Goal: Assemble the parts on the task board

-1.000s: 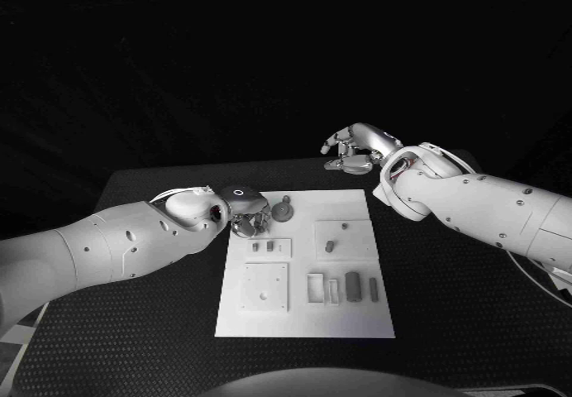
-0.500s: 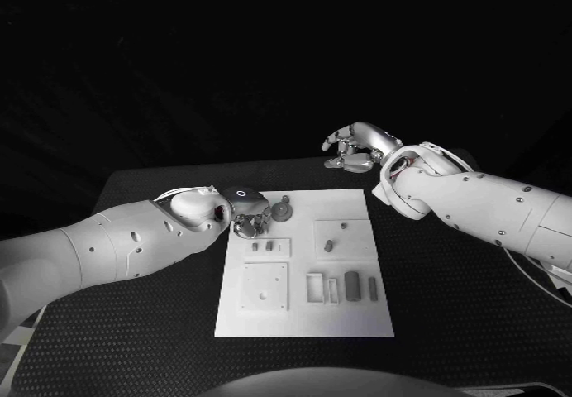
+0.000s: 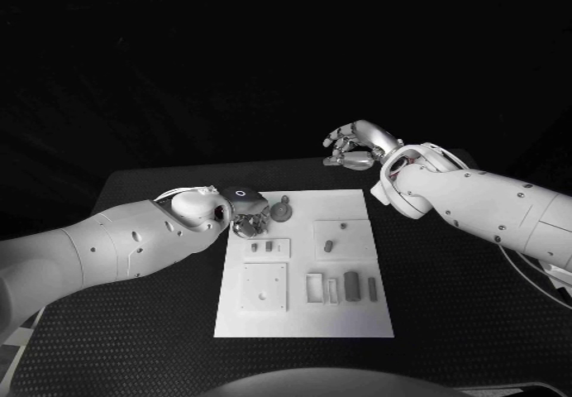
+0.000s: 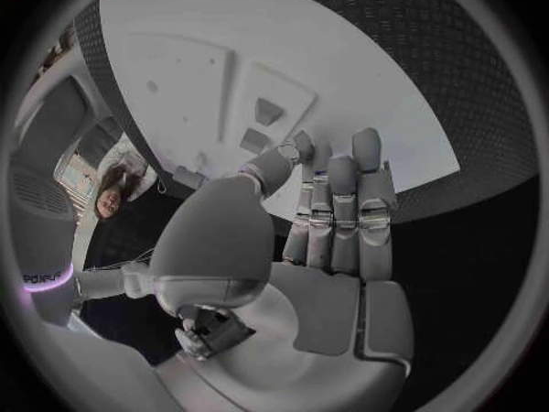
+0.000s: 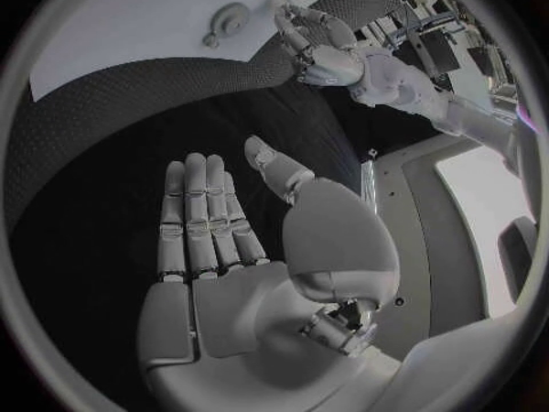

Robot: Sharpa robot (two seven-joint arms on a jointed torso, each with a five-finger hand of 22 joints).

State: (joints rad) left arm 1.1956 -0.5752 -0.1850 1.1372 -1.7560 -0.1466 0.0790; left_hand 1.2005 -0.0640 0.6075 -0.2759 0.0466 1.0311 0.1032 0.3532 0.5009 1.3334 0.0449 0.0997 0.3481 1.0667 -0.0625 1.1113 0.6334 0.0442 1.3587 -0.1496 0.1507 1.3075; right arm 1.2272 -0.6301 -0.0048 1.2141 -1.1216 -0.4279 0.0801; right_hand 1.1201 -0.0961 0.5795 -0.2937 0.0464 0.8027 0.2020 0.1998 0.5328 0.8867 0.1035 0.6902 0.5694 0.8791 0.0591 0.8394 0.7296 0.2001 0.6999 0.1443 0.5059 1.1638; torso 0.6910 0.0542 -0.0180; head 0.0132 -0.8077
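On the black table (image 3: 143, 314) lies the white task board (image 3: 358, 318), centred, grey parts (image 3: 353, 284) scattered across its recesses, with a round grey part (image 3: 283, 212) near the far left corner. Left hand (image 3: 250, 223) hovers over that corner beside the round part, fingers curled and close together, gripping something. Right hand (image 3: 355, 145) hangs well beyond the board's far edge, fingers extended, palm bare.

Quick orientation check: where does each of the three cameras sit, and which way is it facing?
Head view: on the head, looking down at the white task board on the black table; both white arms show.
Left wrist view: behind the left hand, facing the board.
Right wrist view: behind the right hand, facing the table and the far left hand.
All share the board.
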